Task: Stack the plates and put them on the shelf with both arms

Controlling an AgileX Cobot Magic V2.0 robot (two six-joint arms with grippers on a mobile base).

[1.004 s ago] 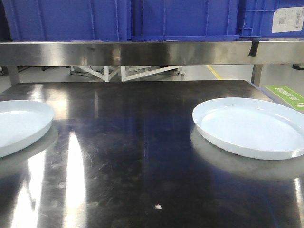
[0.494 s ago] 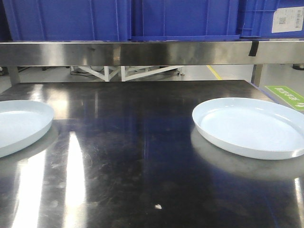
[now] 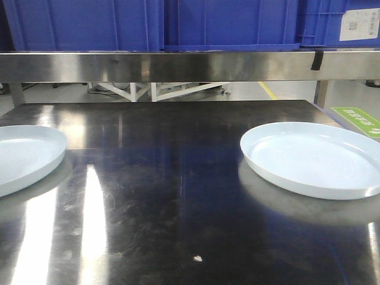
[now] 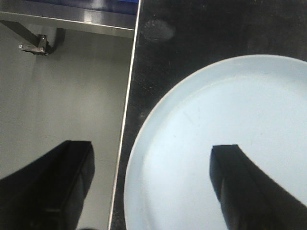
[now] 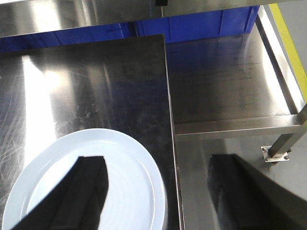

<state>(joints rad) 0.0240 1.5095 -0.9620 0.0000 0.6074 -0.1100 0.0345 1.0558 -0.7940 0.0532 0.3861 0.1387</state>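
The steel table [image 3: 178, 196] fills the lower front view. A shelf [image 3: 178, 65] crosses above it, with blue crates [image 3: 225, 24] on top. The right plate [image 3: 312, 159] lies flat at mid-right, and the left plate [image 3: 24, 155] lies at the left edge, cut by the frame (the two well apart). The left gripper [image 4: 152, 146] gapes wide and holds nothing; one finger is over its plate at lower right, the other past the table edge at lower left. The right gripper [image 5: 157, 158] is likewise spread wide and empty, straddling its plate's rim. A pale speck [image 3: 198, 258] sits on the table at bottom centre.
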